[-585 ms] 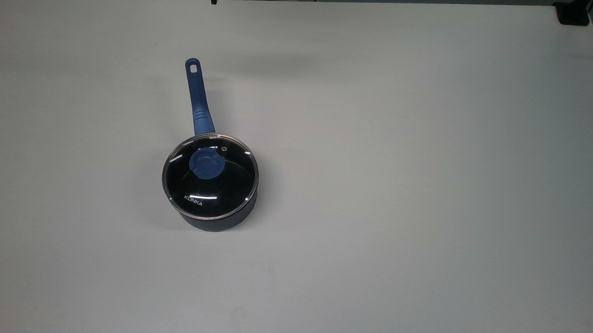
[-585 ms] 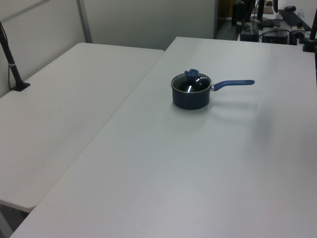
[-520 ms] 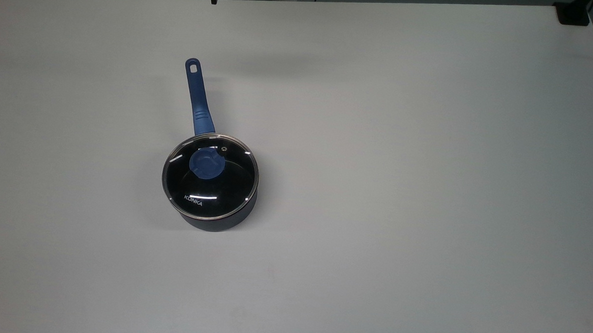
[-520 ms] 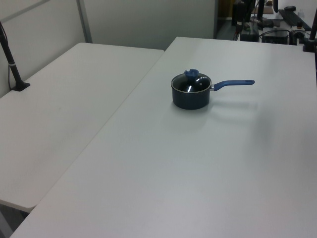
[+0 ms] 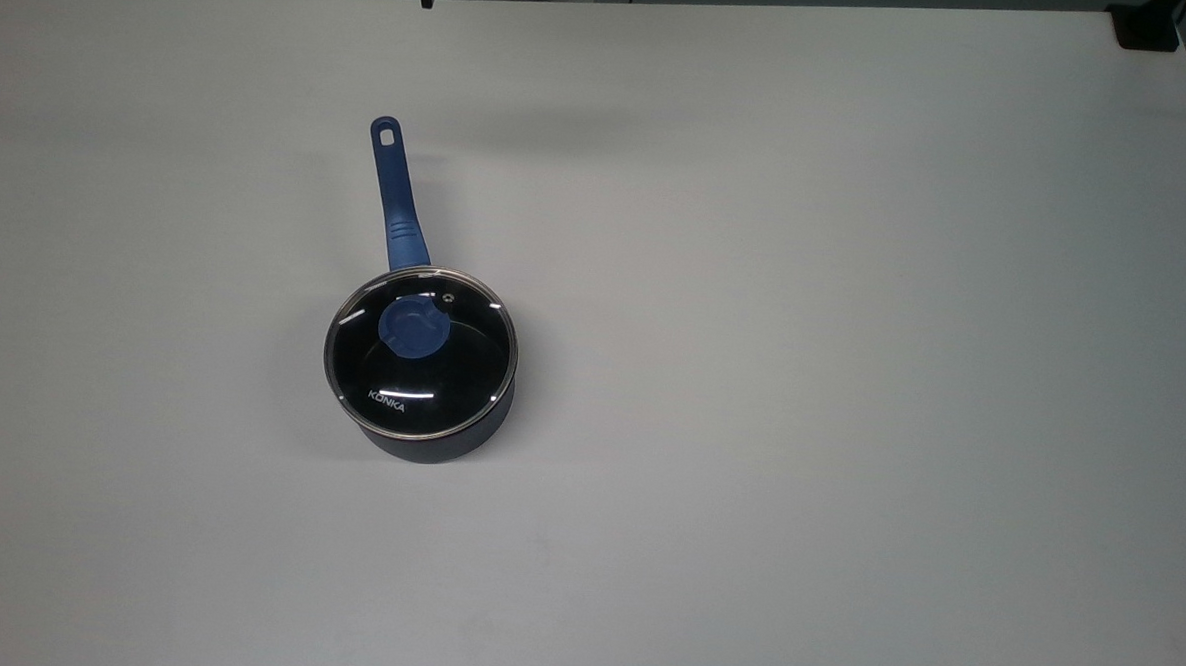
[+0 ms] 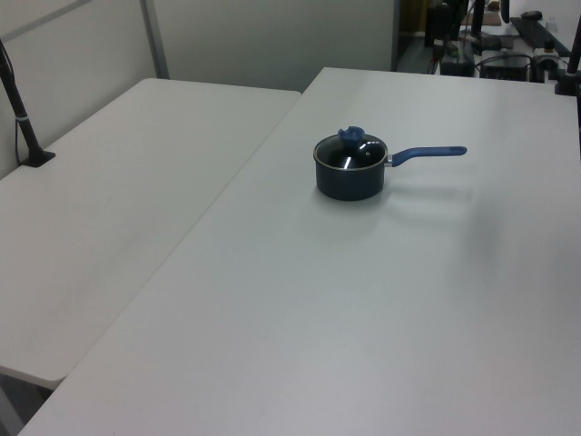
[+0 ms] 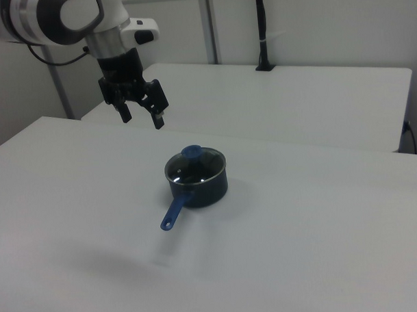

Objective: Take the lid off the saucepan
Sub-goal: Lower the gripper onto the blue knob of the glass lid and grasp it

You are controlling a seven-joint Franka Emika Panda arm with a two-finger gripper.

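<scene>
One pan (image 5: 420, 406) stands on the white tabletop (image 5: 801, 382), in the top view's left half. Its lid (image 5: 420, 351) sits flat on the rim, covering the black inside, with the blue knob (image 5: 412, 328) on top and white "KONKA" lettering near the edge farthest from the handle. The blue handle (image 5: 395, 194) runs toward the top view's upper edge, the hole at its far end. In the left view the pan (image 6: 349, 177) sits toward the far part of the tabletop (image 6: 363, 318) with its handle (image 6: 427, 154) pointing to the left view's right.

In the right view the claw (image 7: 141, 117) hangs in the air above the tabletop (image 7: 301, 248), up and to the right view's left of the pan (image 7: 198, 184), clear of the lid (image 7: 195, 165) and knob (image 7: 191, 153). Its two fingers (image 7: 157, 114) point down and are spread apart, holding nothing. The handle (image 7: 175, 210) points toward the right view's lower left. A second white table (image 7: 295, 98) stands beyond.
</scene>
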